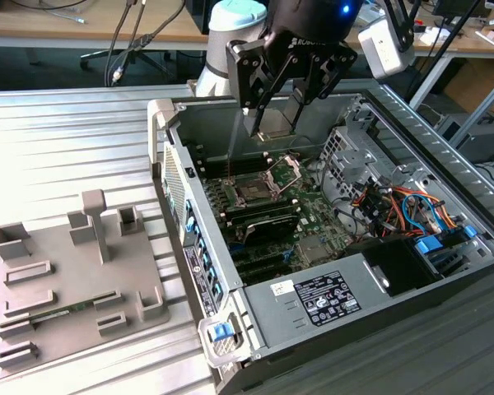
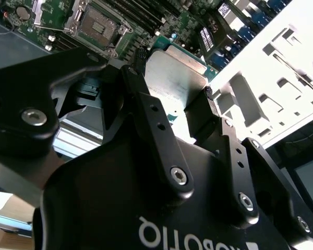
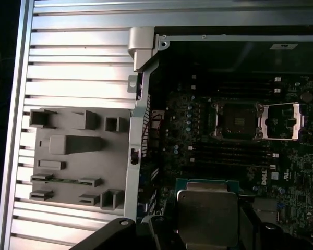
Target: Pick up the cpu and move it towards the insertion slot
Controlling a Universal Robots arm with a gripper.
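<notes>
— Any writing here?
— White lettering stands on the tool body. A white label sits on the power supply, its print too small to make out.

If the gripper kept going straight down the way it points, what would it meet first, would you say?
Probably the motherboard beside the insertion slot. The gripper, its jaws shut on the cpu, hangs above that area, though depth is unclear.

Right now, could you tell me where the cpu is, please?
The flat silver-topped cpu sits gripped in the black tool, held above the open computer case, short of the square metal-framed insertion slot.
</notes>
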